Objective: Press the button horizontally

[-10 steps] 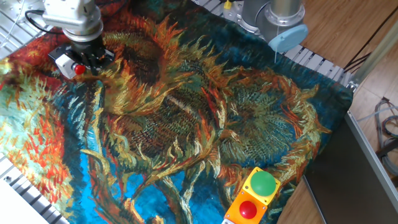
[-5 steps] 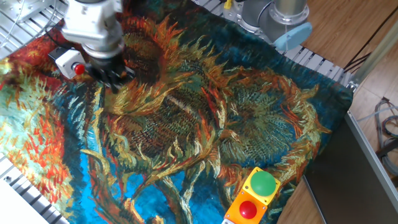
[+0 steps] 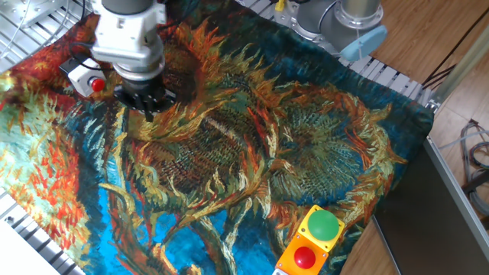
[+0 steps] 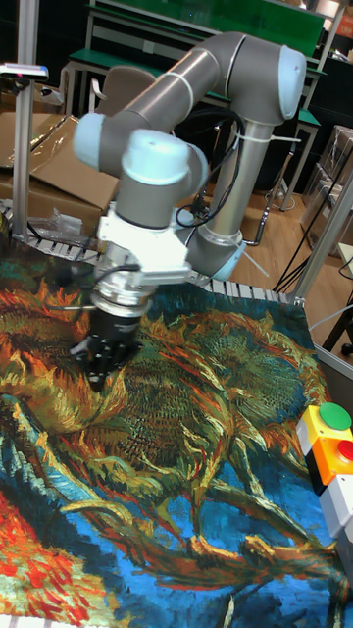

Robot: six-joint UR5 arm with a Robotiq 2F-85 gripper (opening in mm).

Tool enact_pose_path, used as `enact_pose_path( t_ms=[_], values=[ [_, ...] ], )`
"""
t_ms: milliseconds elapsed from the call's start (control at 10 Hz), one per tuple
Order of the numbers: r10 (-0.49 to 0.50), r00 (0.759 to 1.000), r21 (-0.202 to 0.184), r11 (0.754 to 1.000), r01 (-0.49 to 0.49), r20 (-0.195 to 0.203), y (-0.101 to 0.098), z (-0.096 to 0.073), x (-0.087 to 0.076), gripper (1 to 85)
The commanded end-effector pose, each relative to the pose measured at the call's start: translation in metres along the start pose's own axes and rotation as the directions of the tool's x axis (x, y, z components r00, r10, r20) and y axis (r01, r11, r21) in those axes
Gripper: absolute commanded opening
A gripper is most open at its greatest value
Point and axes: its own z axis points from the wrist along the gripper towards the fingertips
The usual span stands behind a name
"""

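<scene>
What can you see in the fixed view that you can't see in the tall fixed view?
Only the fixed view shows the small red button poking sideways out of its white-grey box, just beside the gripper. The tall fixed view does not show that button. Only the tall fixed view shows the whole bent robot arm and the green shelves behind it. Both show the gripper low over the sunflower cloth and the yellow box with its big green and red buttons.
</scene>
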Motion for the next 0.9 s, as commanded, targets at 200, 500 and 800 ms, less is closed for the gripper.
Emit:
enact_pose_path(
  t_ms=[200, 500, 800],
  values=[
    [0.014, 1.000, 0.028, 1.000, -0.014, -0.007, 0.046, -0.010, -0.035, 1.3],
    [0.021, 1.000, 0.008, 1.000, -0.021, 0.010, 0.054, -0.002, -0.047, 1.3],
    [0.022, 1.000, 0.005, 1.000, -0.022, 0.008, 0.054, -0.001, -0.047, 1.3]
  ],
)
